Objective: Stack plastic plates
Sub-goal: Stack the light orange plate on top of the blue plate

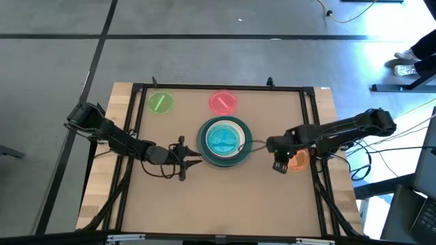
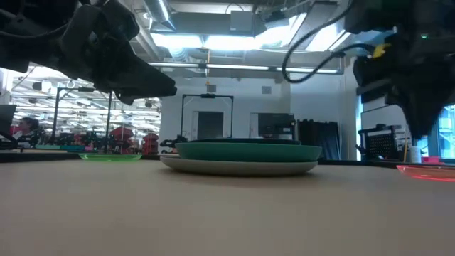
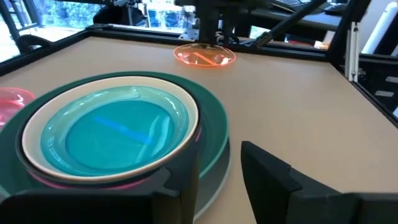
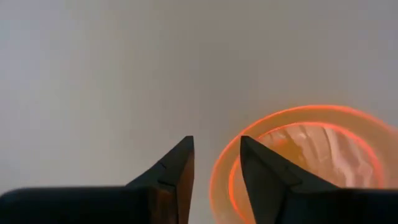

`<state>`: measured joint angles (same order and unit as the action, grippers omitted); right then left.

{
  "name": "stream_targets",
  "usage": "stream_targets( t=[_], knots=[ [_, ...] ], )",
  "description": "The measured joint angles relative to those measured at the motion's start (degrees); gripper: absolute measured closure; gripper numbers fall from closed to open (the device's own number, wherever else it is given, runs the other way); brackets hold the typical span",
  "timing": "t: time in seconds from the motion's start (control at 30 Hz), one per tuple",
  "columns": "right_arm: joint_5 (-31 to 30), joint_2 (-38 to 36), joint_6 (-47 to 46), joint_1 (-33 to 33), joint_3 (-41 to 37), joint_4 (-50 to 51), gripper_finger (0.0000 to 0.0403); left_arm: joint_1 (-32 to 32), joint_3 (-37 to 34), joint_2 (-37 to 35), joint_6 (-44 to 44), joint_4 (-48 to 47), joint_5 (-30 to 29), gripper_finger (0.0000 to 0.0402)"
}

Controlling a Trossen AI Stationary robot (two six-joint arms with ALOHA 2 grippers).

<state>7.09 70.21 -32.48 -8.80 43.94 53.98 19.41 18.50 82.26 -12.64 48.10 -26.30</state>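
A stack of plates [image 1: 224,141] sits mid-table: a small teal-blue plate [image 3: 118,134] on a white one [image 3: 37,121], with a magenta rim, a large teal plate [image 3: 214,118] and a grey one [image 2: 238,167] beneath. Small green [image 1: 160,102] and pink [image 1: 223,102] plates lie flat near the far edge. A small orange plate [image 1: 298,160] lies flat to the right. My left gripper [image 3: 221,152] is open, level, just left of the stack. My right gripper [image 4: 216,142] is open, pointing down over the orange plate's rim [image 4: 221,180].
A black frame [image 1: 225,86] runs round the tabletop, with rails along its left and right sides. Bare brown tabletop [image 1: 218,204] spreads between the stack and the near edge. Cables trail from both arms beside the stack.
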Motion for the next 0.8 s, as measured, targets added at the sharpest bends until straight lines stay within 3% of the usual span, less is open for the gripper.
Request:
stream_targets(
  t=[0.2,0.43,0.8],
  knots=[
    [-4.58,7.54,-6.00,-5.49,0.00,-0.44,0.0283,-1.72,0.00,0.00,-2.32,0.00,0.00,0.0290],
    [-4.90,16.25,-9.63,-5.49,-0.04,0.32,0.0283,-1.78,0.00,0.00,-2.42,-0.02,0.37,0.0290],
    [-5.61,20.33,-8.99,-5.44,0.22,-0.44,0.0288,-1.78,0.00,0.02,-2.29,-1.34,0.39,0.0290]
  ],
)
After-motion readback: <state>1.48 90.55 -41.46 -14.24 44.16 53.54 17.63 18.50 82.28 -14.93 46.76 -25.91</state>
